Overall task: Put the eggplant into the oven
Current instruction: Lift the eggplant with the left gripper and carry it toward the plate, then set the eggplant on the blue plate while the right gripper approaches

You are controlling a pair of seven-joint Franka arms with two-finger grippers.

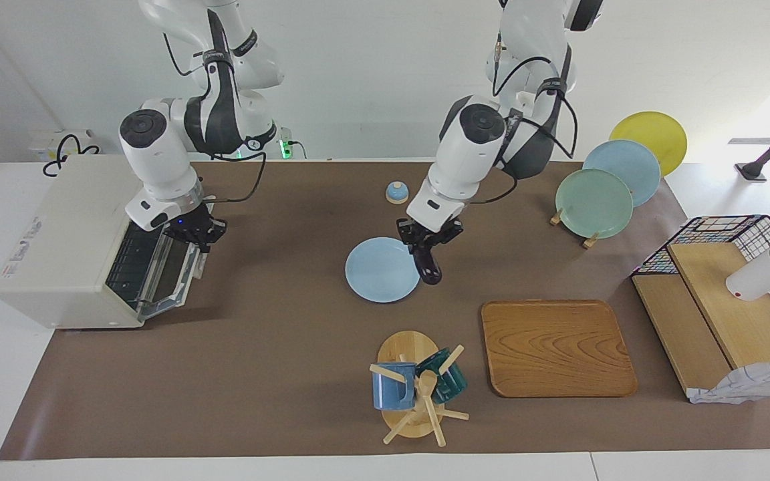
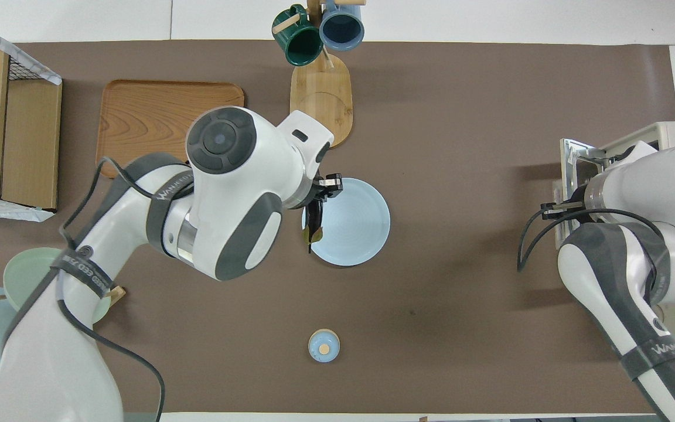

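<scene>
Carrying the eggplant (image 1: 428,266) clamped in its fingers, the left gripper (image 1: 425,248) is hanging over the edge of the blue plate (image 1: 378,270) at mid-table. Toward the right arm's end, the right gripper (image 1: 191,230) is sitting at the top edge of the oven door (image 1: 170,274), which is standing partly open; its finger spread cannot be told. Judged from this, the pickup is done, while travel to the oven (image 1: 64,247) and placing inside are left. The oven's side label is unreadable.
</scene>
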